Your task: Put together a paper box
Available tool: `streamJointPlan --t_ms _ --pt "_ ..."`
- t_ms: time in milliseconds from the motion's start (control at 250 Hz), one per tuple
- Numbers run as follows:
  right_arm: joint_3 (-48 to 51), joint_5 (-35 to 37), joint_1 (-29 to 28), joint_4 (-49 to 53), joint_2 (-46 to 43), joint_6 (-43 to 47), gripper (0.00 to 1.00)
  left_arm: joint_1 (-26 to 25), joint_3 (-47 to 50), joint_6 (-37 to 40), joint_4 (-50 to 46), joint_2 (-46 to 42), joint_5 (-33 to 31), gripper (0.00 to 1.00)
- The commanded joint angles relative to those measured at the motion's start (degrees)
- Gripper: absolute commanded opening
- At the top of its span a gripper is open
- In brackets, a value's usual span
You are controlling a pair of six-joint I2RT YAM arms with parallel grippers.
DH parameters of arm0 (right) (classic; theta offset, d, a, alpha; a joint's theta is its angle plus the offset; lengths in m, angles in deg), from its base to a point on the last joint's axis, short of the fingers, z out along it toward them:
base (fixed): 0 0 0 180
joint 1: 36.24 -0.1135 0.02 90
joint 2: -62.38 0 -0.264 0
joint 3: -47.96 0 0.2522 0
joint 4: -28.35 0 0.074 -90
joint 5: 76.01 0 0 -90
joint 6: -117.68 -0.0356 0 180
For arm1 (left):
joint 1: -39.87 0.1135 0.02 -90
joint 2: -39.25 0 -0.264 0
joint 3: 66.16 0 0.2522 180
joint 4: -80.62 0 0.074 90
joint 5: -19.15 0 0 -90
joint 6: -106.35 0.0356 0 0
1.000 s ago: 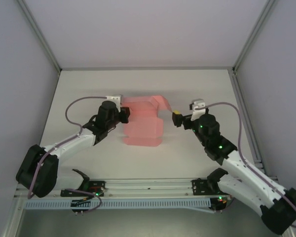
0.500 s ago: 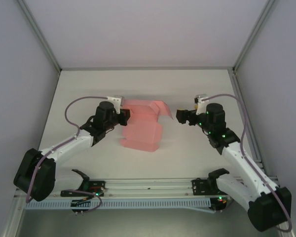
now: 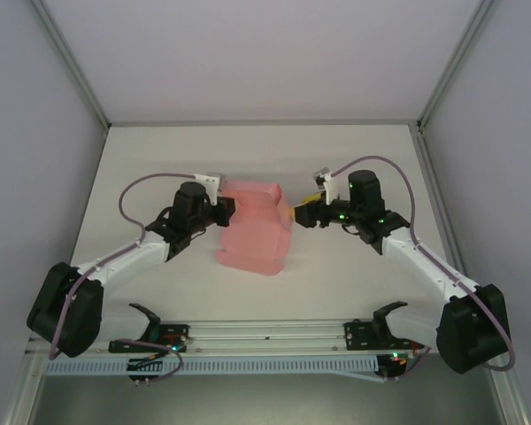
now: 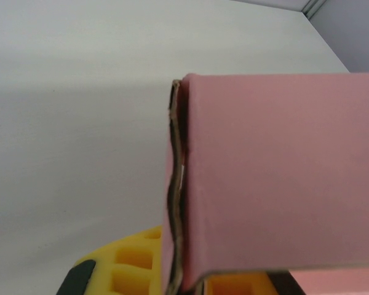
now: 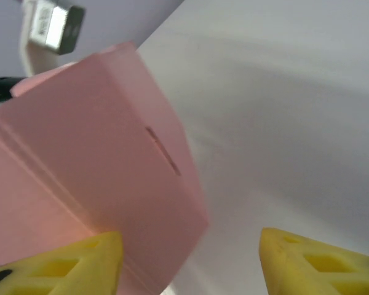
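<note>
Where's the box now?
The box sits centre in the top view, left edge pinched by the left gripper, right gripper open at its right side.

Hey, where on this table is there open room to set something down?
The far strip of white table between the pink thin-card paper box and the back wall is bare, as is the near strip before the metal rail. The middle is crowded: left claw and right claw flank the box.
</note>
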Motion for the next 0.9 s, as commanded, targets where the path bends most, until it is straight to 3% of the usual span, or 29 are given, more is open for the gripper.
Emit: streamJointPlan --t_ms 0,88,347,547,751,811,894 --pt "-2.61 -1.33 -2.55 -1.39 1.15 2.83 0.59 0.01 -1.47 0.77 2.13 0.82 1.43 0.00" --pt "-4.92 0.57 -4.16 1.05 2.99 4.32 0.57 -0.27 -1.53 0.96 1.97 0.83 1.91 0.00" --pt "-8.64 17.89 -8.54 2.60 5.53 1.44 0.51 -1.52 -2.06 1.32 0.75 0.68 1.02 0.00" --pt "-8.58 29.32 -13.04 2.53 5.18 2.39 0.54 -2.29 -3.57 -0.37 -1.66 1.53 -3.14 0.00" --pt "-9.41 33.36 -15.23 1.08 7.74 2.25 0.53 -3.38 -4.96 -0.12 -2.38 2.94 -3.89 0.00" --pt "-10.15 36.87 -16.00 0.73 8.41 2.17 0.47 -3.79 -5.39 -0.02 -2.74 3.19 -3.94 0.00" --pt "-10.84 45.90 -17.78 -0.18 9.29 1.73 0.46 -4.58 -5.70 -0.48 -2.55 3.31 -4.00 0.00"
